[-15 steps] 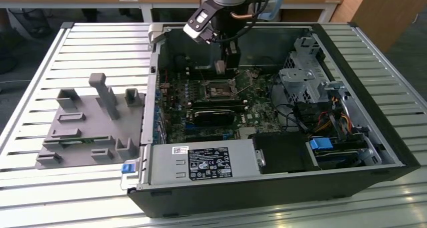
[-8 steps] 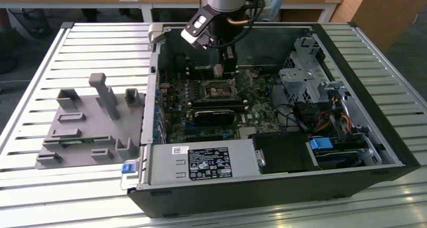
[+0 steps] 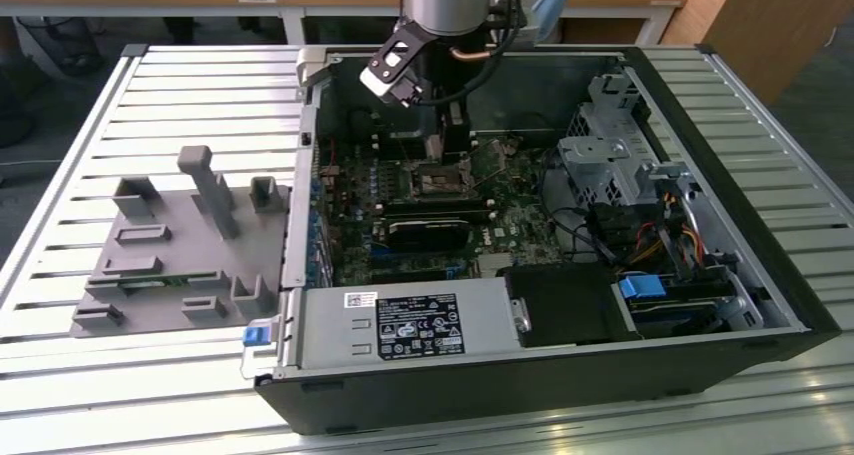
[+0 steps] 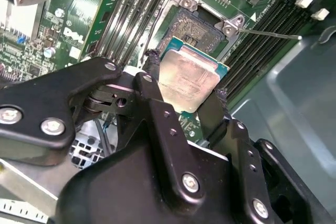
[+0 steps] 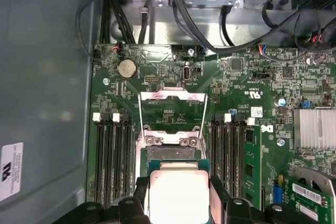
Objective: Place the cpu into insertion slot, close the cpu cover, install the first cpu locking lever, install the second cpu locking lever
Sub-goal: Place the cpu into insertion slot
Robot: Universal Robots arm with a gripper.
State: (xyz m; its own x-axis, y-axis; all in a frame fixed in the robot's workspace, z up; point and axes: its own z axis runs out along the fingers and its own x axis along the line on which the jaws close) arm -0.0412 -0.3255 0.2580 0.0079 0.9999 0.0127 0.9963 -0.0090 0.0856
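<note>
I am over a grey slatted table (image 3: 160, 75). A big black computer case (image 3: 534, 395) lies open on it. Inside the case is a green board (image 5: 236, 77).

My claw (image 4: 186, 76) reaches down into the case and is pinching the cpu (image 5: 178, 198) by two opposite edges, shiny side up. The cpu is square, so it has no long side.

In both wrist views the insertion slot (image 4: 197, 24) is right past my fingertips. The cpu hangs over the near part of the slot, and the far part shows dark and bare. I think the cpu is close above it, but I cannot tell if they touch. In the first wrist view the cpu's sides look lined up with the slot's sides.

The cpu cover (image 5: 170, 96) is tipped up at the far side of the slot, so the slot is open. Long black memory slots (image 5: 113, 156) run close by on both sides. A thin silver lever (image 4: 268, 34) sticks out sideways, away from the slot.
</note>
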